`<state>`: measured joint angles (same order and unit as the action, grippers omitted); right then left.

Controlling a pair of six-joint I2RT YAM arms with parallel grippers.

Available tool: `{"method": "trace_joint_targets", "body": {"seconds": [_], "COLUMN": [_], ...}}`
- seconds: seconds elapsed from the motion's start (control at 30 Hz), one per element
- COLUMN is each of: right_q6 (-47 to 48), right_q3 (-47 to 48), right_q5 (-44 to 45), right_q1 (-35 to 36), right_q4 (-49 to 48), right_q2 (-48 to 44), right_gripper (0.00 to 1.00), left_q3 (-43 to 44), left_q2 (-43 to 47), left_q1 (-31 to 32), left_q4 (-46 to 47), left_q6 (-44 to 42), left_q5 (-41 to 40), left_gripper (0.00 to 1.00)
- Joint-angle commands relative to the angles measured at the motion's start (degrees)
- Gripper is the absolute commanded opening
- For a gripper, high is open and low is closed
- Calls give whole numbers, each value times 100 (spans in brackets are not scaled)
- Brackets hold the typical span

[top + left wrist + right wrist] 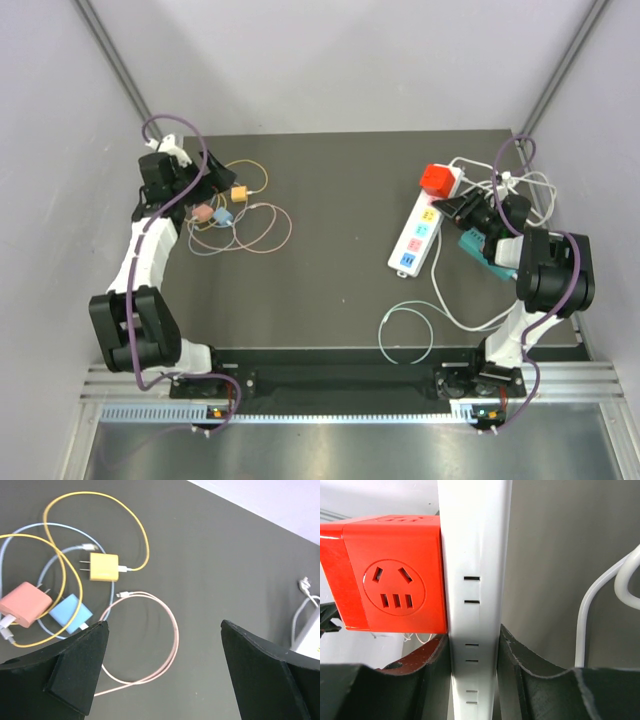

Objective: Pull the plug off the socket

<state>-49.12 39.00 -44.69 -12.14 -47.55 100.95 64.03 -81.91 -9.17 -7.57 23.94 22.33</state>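
Observation:
A white power strip is held up at the right of the dark table, with a red cube plug seated at its far end. In the right wrist view the red plug sits against the strip. My right gripper is shut on the strip's sides just below the plug; it also shows in the top view. My left gripper is open and empty, hovering at the far left above loose chargers; it also shows in the top view.
Yellow, pink and blue chargers with looped cables lie under the left gripper. White cables coil behind the strip, and one white cable loops toward the near edge. A teal object lies beside the right arm.

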Motion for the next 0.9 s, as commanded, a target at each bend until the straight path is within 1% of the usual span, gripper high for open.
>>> {"method": "trace_joint_targets", "body": {"seconds": [0.0,0.07,0.13,0.17,0.2,0.27,0.3,0.33,0.37,0.4,0.43,0.47,0.5,0.53,0.57,0.63,0.7,0.77,0.87], "right_q6": [-36,43,139,253,315,586,693,894,1000,1123,1237,1482,1589,1721,1774,1888,1950,2056,2187], "right_q3": [169,239,300,370,397,502,538,582,669,722,784,880,916,977,995,1074,1118,1171,1223], "right_q5": [-268,-356,-479,-506,-541,-550,-550,-550,-541,-532,-515,-489,-454,-436,-418,-401,-400,-383,-339], "right_q1": [-51,-43,10,19,36,106,133,203,230,265,352,405,440,528,572,669,739,810,924], "right_q4": [-703,-598,-458,-326,-221,77,201,324,464,744,930,1071,1316,1388,1458,1634,1740,1863,2039], "right_q2": [-49,-66,-84,-110,-128,-198,-224,-242,-286,-303,-321,-382,-400,-418,-427,-409,-392,-400,-435], "right_gripper": [0,0,0,0,0,0,0,0,0,0,0,0,0,0,0,0,0,0,0], "left_q3": [-101,-101,-110,-136,-128,-154,-171,-172,-163,-102,-66,73,179,293,564,873,1400,1934,2332], "left_q2": [360,351,307,229,184,36,-35,-105,-289,-404,-509,-806,-974,-1298,-1467,-1940,-2240,-2654,-2996], "left_q1": [20,143,485,652,1080,1591,2133,2400,2646,3066,3244,3411,3700,3842,3983,4370,4694,4854,5021], "left_q4": [159,212,291,352,423,694,731,1131,1292,1433,1756,1881,2013,2153,2207,2348,2383,2130,2049], "left_q6": [-136,-101,-83,-13,22,119,171,250,416,540,715,1100,1260,1523,1595,1657,1623,1535,1455], "left_q5": [499,877,1115,1377,1441,1389,1249,1109,985,714,572,423,265,124,-16,-237,-526,-816,-1168], "left_gripper": [99,99,99,99,99,99,99,99,99,99,99,99,99,99,99,99,99,99,99]}}
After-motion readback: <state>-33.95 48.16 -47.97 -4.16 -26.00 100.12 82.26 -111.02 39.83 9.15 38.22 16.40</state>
